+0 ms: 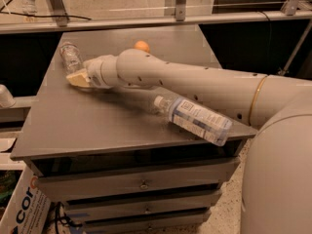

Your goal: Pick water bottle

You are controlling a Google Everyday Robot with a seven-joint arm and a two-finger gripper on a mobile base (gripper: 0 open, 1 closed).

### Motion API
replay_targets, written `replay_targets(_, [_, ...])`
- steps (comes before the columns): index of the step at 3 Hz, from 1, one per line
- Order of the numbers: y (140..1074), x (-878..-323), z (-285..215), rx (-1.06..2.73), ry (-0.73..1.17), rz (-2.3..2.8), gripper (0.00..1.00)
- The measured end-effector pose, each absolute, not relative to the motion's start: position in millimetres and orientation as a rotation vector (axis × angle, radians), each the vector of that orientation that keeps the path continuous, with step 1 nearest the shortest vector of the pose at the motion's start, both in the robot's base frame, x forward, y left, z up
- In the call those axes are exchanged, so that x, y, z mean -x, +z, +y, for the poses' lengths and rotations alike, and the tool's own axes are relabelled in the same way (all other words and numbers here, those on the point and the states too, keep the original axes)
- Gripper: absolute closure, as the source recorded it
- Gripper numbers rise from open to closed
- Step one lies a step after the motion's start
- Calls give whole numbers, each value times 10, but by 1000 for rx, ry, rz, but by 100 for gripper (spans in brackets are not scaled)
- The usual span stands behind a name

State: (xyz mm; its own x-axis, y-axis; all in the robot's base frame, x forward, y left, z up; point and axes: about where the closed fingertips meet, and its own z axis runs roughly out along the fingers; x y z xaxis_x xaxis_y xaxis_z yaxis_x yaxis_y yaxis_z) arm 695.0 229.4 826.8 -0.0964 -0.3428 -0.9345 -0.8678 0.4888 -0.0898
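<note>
A small, clear water bottle [71,57] sits near the far-left corner of a grey table [97,126], its cap end pointing away from the camera. The robot's gripper [78,78] hangs low over the tabletop, just beside the bottle's near end. Whether the gripper is spread or closed cannot be told from this angle. The step in hand looks like getting the gripper onto the bottle, with the bottle not yet held. To do it well, the gripper should probably straddle the ribbed body across its narrow width, not its length. It should close gently, since thin crinkled plastic is likely to buckle or squirt free. A nudge from the side could roll the bottle toward the left edge. Further right, an orange ball [142,46] rests behind the arm [195,82]. A larger labelled bottle [195,120] lies near the front-right edge, beside the forearm, where a careless lift might brush it.
</note>
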Motion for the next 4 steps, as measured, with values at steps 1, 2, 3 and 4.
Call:
replay_targets(1, [8393, -6908, 2159, 1042, 581, 1657, 100])
replay_targets(2, [8550, -6857, 2012, 1035, 550, 1631, 100])
replay_targets(3, [8661, -6779, 1830, 1042, 526, 1612, 100])
replay_targets(4, [8684, -6688, 1627, 1052, 513, 1604, 100])
